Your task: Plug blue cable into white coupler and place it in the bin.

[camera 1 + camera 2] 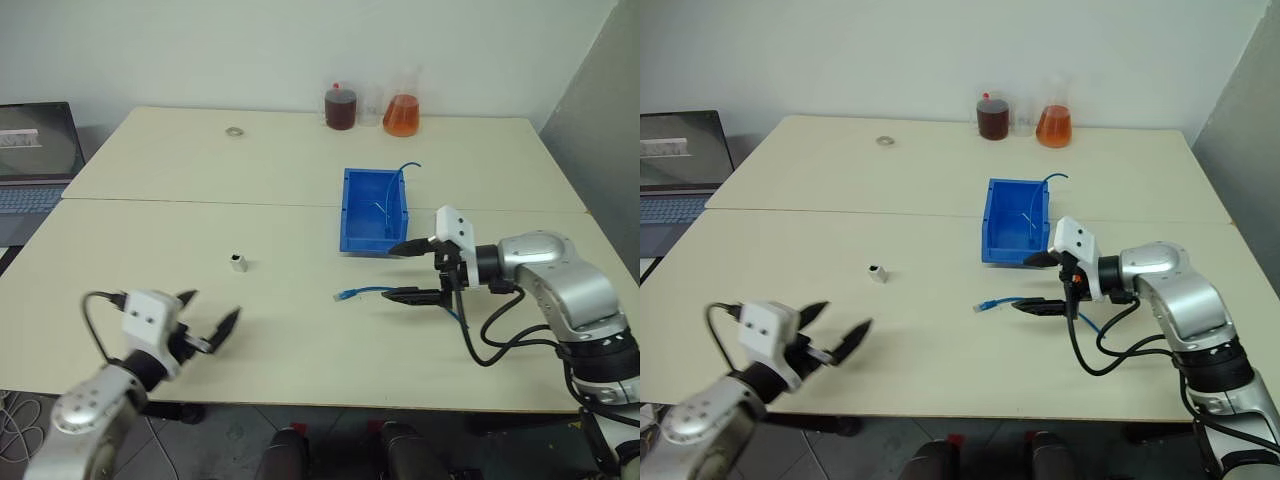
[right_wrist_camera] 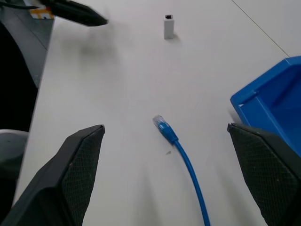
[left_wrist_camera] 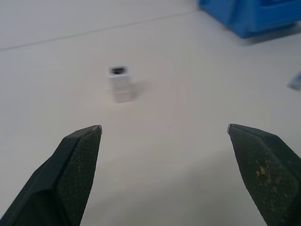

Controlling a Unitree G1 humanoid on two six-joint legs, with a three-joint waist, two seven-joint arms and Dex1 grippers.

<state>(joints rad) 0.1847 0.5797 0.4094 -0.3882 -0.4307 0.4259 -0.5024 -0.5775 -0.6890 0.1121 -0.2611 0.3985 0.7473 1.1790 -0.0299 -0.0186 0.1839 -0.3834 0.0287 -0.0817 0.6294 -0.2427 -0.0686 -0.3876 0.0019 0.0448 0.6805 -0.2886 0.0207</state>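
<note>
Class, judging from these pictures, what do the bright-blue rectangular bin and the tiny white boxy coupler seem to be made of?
Bright-blue rectangular bin: probably moulded plastic, judging by its uniform colour, smooth thin walls and faint sheen. Tiny white boxy coupler: likely matte plastic, with an even white-grey surface, crisp edges and a dark socket opening on top.

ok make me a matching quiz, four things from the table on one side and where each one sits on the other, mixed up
Things:
1. white coupler
2. blue cable's plug end
3. bin
4. silver ring

Places:
A. far side of the table, left of the two flasks
B. bare tabletop ahead of the left pincer, standing alone
C. middle of the table, just beyond the right pincer
D. flat on the table, between the coupler and the right pincer

Pairs: 1-B, 2-D, 3-C, 4-A
</note>
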